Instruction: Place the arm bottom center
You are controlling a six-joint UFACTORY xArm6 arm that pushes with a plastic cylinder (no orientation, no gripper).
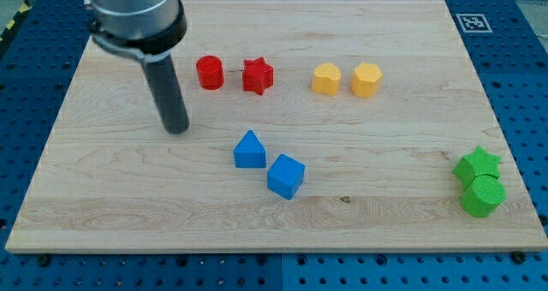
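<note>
My tip (176, 129) rests on the wooden board (111, 205) in its left half, below and left of the red cylinder (210, 72). The red star (257, 76) sits just right of that cylinder. A blue triangular block (249, 150) and a blue cube (285, 176) lie near the middle, to the right of my tip and a little lower. None of the blocks touches the tip.
Two yellow blocks (325, 80) (366, 80) sit side by side at the upper middle. A green star (477, 164) and a green cylinder (483, 195) touch each other near the right edge. A printed marker (472, 22) is at the top right corner.
</note>
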